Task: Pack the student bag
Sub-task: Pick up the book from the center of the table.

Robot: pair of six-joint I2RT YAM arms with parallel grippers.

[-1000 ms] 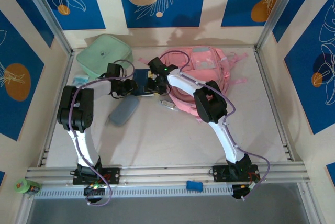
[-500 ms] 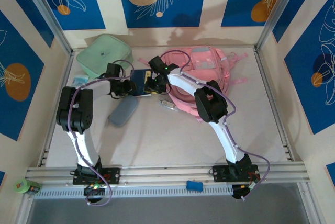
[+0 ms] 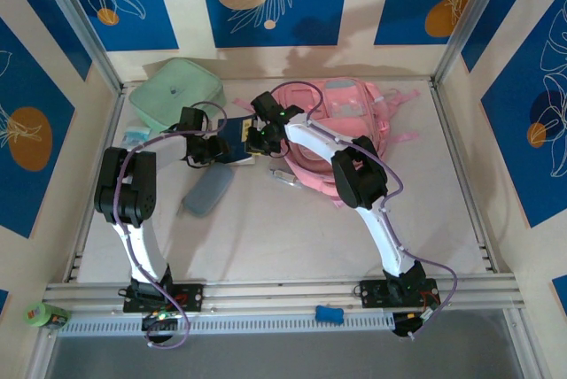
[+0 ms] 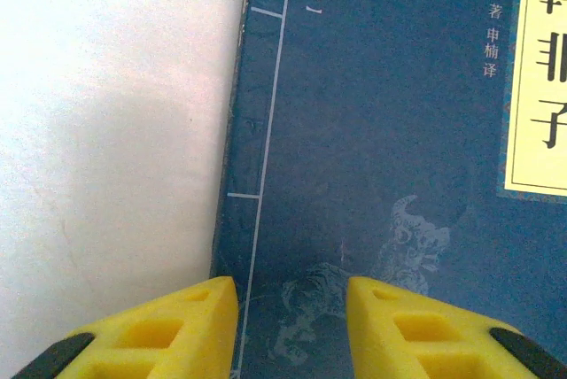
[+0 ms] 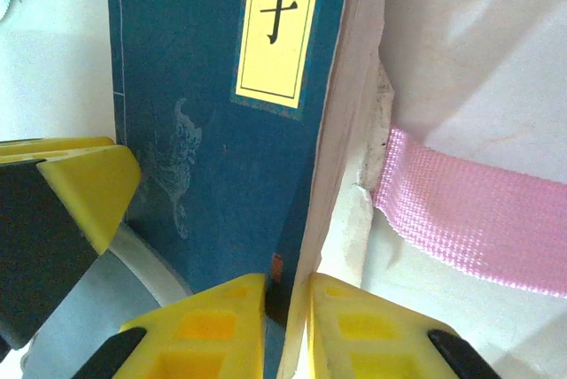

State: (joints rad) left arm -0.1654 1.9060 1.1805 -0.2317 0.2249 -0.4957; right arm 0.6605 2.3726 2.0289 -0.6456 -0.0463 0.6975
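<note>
At the near edge of the white table [image 3: 266,242], a small blue block [image 3: 328,313] is sitting between the two arm bases. Farther in, left of centre, a grey-blue oblong soft pouch [image 3: 210,190] is lying at a slant. A small silvery object [image 3: 282,176], too small to identify, is lying near the middle.

Beyond these, a dark blue book with a yellow title label [image 3: 233,140] is lying cover up, and both arms are meeting over it. The left gripper [image 4: 285,286] is pointing down at the cover close to the spine side. Its yellow fingers are standing partly apart, with nothing but the cover showing between them. Whether the tips are pressing on the book is not clear. The right gripper [image 5: 285,283] is working at the opposite, page-side edge. Its fingers are almost together and are pinching that edge between them. A pink woven strap [image 5: 478,211] is running in from the right up to that edge.

The student bag [image 3: 350,113], a large soft pink fabric backpack, is lying against the far edge, right of centre and just beside the book. The right arm is reaching across its near left part. A mint green square zip case [image 3: 177,91] is resting in the far left corner.
</note>
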